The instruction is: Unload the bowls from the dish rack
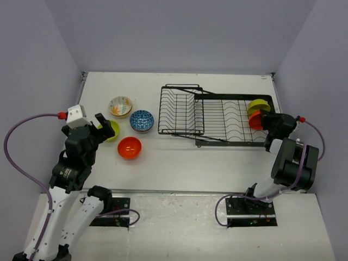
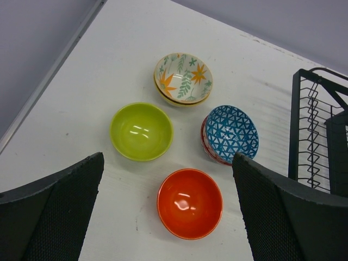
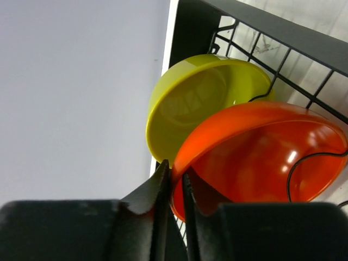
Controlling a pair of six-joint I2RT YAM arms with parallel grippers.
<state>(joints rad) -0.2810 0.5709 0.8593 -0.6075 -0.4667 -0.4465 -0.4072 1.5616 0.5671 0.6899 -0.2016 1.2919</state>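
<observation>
Your right hand (image 3: pixel 174 187) is clamped on the rim of the orange bowl (image 3: pixel 261 157) at the right end of the dish rack (image 1: pixel 179 111). That bowl half hides a lime bowl (image 3: pixel 201 98). Your left hand (image 2: pixel 168 163) hangs open above the tabletop (image 2: pixel 109 65).

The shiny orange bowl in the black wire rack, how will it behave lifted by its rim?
The shiny orange bowl looks glazed and slick, so it may swivel or slip where the right gripper's jaws pinch only its thin rim. It looks rigid, probably chippable. The lime green bowl right behind might get nudged.
</observation>
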